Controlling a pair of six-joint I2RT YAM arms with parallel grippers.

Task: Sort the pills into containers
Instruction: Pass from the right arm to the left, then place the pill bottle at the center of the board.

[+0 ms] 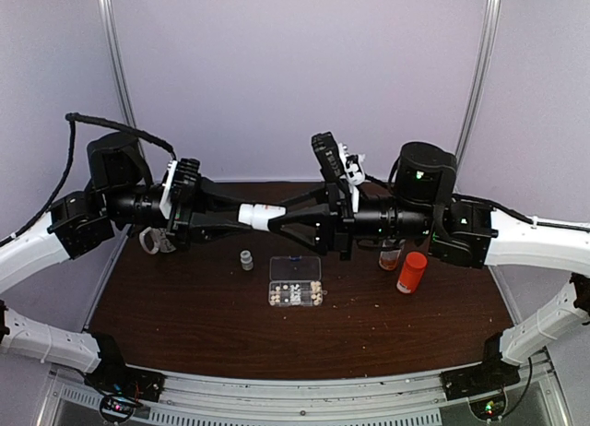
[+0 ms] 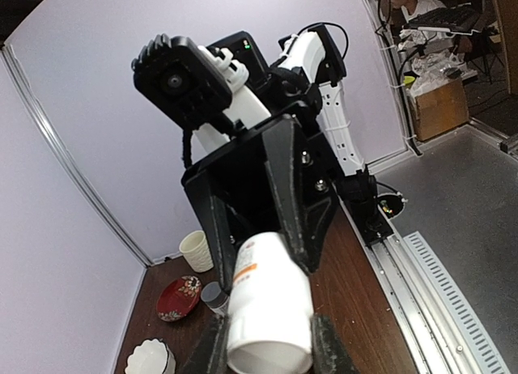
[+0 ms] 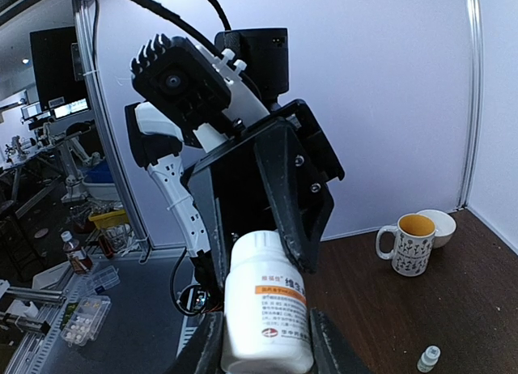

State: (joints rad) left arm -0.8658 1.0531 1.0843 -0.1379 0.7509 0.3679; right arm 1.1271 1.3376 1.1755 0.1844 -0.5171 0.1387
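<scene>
Clamping white bottle [image 1: 263,216] between left gripper [image 2: 267,347] and right gripper [image 3: 265,343]. Showing pale pills [image 1: 295,295] filling near row of clear gridded box [image 1: 295,266], mid-desk

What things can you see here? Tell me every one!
big bottle: one, white with orange label, in the air between both grippers
pill box: one, clear, middle of the table
pills: many, whitish, inside the box
orange bottle: one, orange, red cap, right of the box
tiny bottle: one, grey, left of the box
mug: one, white patterned, near the wall
bowl: one, white, beside the mug
dish: one, red, beside a cream cup
table: one, brown, below the arms
left gripper: one, black, shut on big bottle
right gripper: one, black, shut on it too
</scene>
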